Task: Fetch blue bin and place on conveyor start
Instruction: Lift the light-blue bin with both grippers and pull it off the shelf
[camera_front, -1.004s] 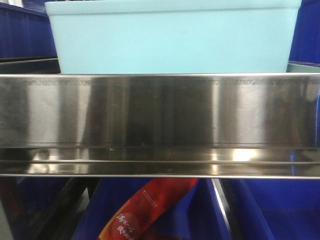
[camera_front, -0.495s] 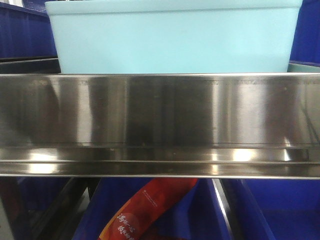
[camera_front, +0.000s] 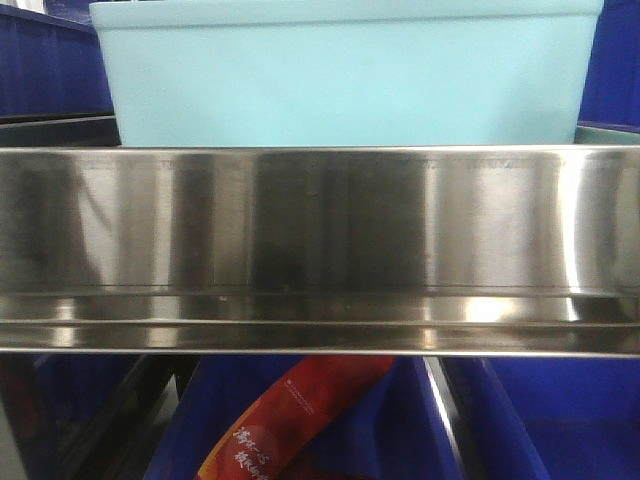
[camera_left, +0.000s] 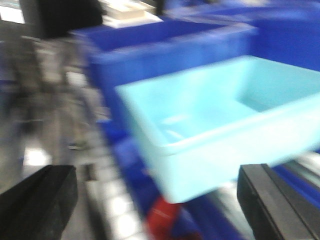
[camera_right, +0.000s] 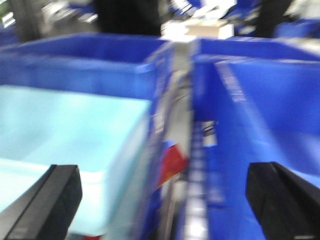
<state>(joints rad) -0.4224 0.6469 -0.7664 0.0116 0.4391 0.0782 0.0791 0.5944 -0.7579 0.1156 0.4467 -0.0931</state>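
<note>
The blue bin (camera_front: 345, 75), a light aqua tub, stands on the shelf behind the steel rail (camera_front: 320, 235). It shows empty in the left wrist view (camera_left: 220, 120) and at the lower left of the right wrist view (camera_right: 65, 130). My left gripper (camera_left: 157, 205) is open, its fingers (camera_left: 37, 200) wide apart near the bin's close corner and not touching it. My right gripper (camera_right: 162, 205) is open too, over the bin's right edge and the gap to a dark blue crate (camera_right: 260, 115). The conveyor start is out of view. Both wrist views are blurred.
Dark blue ribbed crates (camera_left: 165, 50) stand behind and beside the aqua bin. A red packet (camera_front: 290, 420) lies in a blue crate on the shelf below. The steel rail runs across the whole front view.
The bin and rail hold still in the front view. Only the reflections on the steel rail have shifted.
</note>
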